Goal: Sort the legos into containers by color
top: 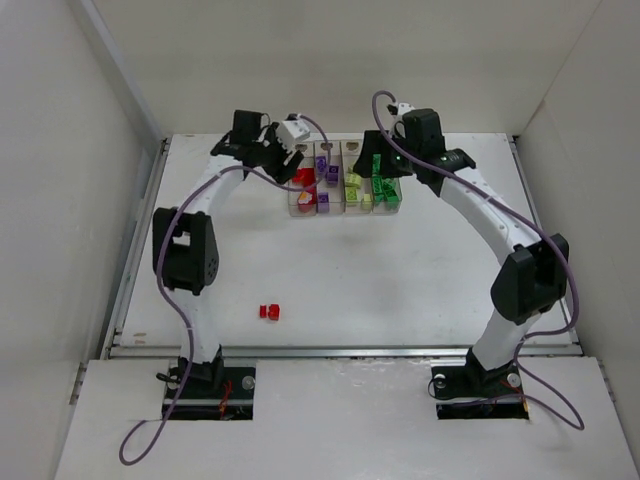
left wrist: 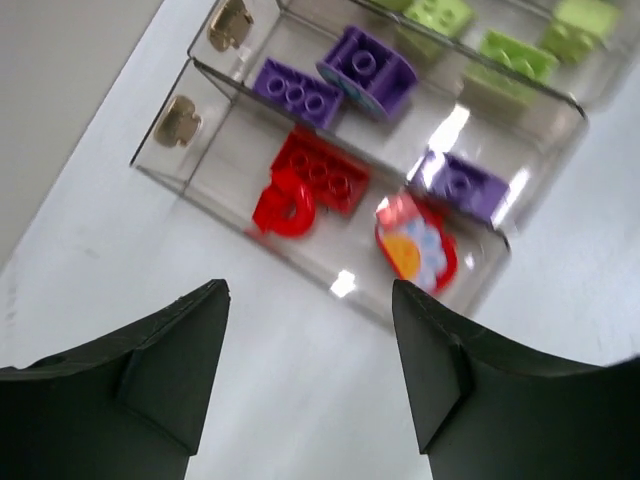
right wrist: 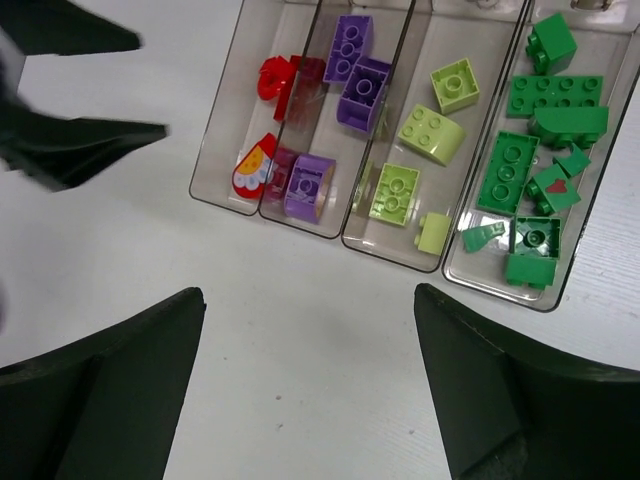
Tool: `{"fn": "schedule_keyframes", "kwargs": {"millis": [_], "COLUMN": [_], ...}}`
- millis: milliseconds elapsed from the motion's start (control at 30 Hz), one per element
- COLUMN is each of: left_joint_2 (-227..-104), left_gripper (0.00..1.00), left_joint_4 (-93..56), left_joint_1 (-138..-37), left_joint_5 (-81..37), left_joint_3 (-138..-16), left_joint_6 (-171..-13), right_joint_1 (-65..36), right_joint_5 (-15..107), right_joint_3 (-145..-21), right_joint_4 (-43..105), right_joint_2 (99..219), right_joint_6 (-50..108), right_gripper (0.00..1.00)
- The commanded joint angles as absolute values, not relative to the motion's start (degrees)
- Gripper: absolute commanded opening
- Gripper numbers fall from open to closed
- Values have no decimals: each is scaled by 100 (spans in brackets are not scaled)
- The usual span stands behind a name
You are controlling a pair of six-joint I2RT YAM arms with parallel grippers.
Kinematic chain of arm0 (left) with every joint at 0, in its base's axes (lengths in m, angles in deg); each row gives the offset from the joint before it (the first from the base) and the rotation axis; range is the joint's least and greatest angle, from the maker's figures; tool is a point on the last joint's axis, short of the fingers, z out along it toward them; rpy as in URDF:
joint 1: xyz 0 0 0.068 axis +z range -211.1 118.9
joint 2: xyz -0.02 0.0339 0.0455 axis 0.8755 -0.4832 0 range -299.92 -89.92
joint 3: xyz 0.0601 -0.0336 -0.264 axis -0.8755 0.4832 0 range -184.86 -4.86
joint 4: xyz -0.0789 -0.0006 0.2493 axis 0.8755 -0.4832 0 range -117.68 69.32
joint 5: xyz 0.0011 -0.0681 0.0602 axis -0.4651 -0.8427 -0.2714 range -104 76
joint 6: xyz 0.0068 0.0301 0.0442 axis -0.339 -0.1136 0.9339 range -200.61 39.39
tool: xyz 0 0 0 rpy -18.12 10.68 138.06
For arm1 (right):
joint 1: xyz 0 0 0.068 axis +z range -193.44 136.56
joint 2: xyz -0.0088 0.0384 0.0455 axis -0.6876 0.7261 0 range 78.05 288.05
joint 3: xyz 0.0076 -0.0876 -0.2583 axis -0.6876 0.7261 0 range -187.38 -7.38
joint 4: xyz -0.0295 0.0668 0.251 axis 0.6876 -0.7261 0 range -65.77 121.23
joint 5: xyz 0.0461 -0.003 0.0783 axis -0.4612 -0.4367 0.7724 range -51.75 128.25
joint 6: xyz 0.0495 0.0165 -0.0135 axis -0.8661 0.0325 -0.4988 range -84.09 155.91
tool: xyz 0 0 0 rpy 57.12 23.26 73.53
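Note:
The four joined clear containers (top: 340,209) stand at the table's far middle. From left to right they hold red legos (right wrist: 272,78), purple legos (right wrist: 360,90), yellow-green legos (right wrist: 430,130) and green legos (right wrist: 555,95). Two red legos lie side by side on the table near the front left. My left gripper (top: 290,160) hovers at the containers' left end, open and empty (left wrist: 310,290), with the red bin (left wrist: 225,150) just ahead. My right gripper (top: 380,150) hovers over the containers' right part, open and empty (right wrist: 310,292).
White walls enclose the table on three sides. A raised rail (top: 340,350) runs along the near edge. The left gripper's dark fingers (right wrist: 90,150) show at the left of the right wrist view, close to the red bin.

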State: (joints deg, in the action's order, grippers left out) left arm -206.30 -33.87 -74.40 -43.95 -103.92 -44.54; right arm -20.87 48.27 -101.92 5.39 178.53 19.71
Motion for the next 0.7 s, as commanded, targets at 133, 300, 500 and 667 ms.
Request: {"fn": "schedule_keyframes", "kwargs": {"millis": [133, 300, 500, 667], "left_joint_2": [-19005, -17958, -17685, -17474], "left_gripper": [70, 76, 100, 100], "left_joint_4": [-8578, -8581, -8388, -8116], "left_joint_1": [-7524, -8184, -9142, -9485], "left_joint_5": [-5006, -4353, -4353, -4405], "left_joint_3": [-10033, -7747, -6772, -6392], "left_joint_6": [810, 1641, 1168, 570], "right_joint_1": [-1972, -1761, -1321, -1093], "right_joint_5": [4757, 4704, 4353, 4133], "right_joint_3": [-9801, -9677, -9677, -9467], "right_joint_4": [715, 662, 434, 372], "right_joint_2": [17218, 17165, 17165, 16998], "right_joint_6": [2123, 2176, 2238, 2238], "right_gripper": [91, 91, 91, 92]}}
